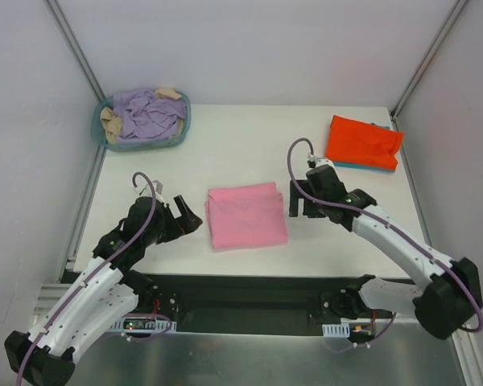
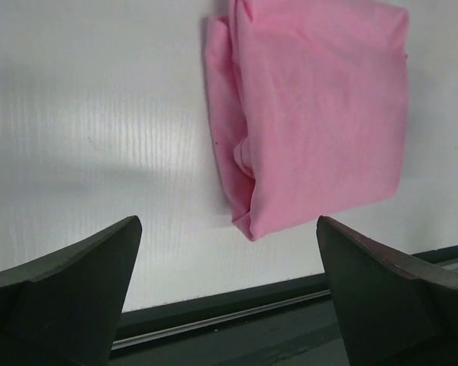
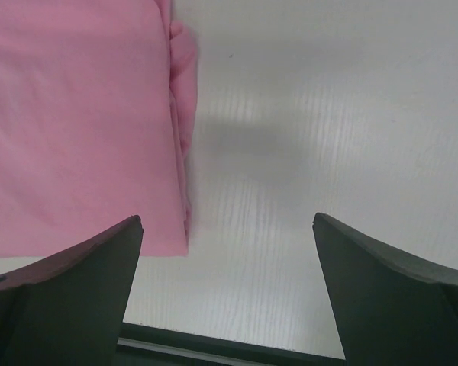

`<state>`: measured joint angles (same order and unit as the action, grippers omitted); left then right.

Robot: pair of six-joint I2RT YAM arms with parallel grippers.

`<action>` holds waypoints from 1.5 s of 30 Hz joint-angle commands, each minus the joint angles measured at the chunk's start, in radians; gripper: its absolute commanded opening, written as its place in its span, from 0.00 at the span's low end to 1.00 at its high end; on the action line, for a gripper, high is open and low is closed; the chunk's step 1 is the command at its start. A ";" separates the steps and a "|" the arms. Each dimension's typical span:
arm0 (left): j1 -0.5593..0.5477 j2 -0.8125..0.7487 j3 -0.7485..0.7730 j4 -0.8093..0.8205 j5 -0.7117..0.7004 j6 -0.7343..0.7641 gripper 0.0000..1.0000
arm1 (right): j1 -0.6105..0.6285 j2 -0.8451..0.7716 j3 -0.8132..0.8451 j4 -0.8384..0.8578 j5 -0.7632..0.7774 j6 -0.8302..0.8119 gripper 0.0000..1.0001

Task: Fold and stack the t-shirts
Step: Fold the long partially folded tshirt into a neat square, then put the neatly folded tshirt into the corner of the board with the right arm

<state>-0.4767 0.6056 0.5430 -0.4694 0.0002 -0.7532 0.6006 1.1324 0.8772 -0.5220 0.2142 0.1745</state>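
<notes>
A folded light pink t-shirt (image 1: 246,215) lies flat in the middle of the white table (image 1: 249,145); the wrist views show it too (image 2: 313,107) (image 3: 76,122). At the back right a folded orange-red t-shirt (image 1: 362,141) rests on a teal-blue one (image 1: 390,166) whose edge peeks out beneath. My left gripper (image 1: 189,215) stands open just left of the pink shirt, holding nothing (image 2: 229,290). To the shirt's right, my right gripper (image 1: 303,203) is open too, its fingers apart over bare table (image 3: 227,293).
A round teal basket (image 1: 141,121) with lilac and beige clothes sits at the back left corner. Grey walls with metal rails close in both sides. A dark rail (image 1: 249,283) runs along the table's near edge.
</notes>
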 commanded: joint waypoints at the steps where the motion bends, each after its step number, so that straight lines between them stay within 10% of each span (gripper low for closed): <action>1: 0.003 0.049 -0.028 -0.006 0.038 -0.049 0.99 | 0.002 0.163 0.069 0.043 -0.133 0.016 0.98; 21: 0.003 0.097 -0.069 -0.008 0.006 -0.087 1.00 | 0.116 0.674 0.207 0.140 -0.199 0.161 0.67; 33: 0.003 0.135 -0.055 -0.006 -0.028 -0.081 0.99 | 0.143 0.794 0.302 0.235 -0.196 0.192 0.01; 45: 0.004 0.148 -0.055 -0.006 -0.112 -0.069 0.99 | 0.128 0.713 0.577 -0.041 0.546 -0.105 0.01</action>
<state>-0.4767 0.7406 0.4778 -0.4767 -0.0574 -0.8268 0.7460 1.8771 1.3525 -0.4591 0.3874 0.1913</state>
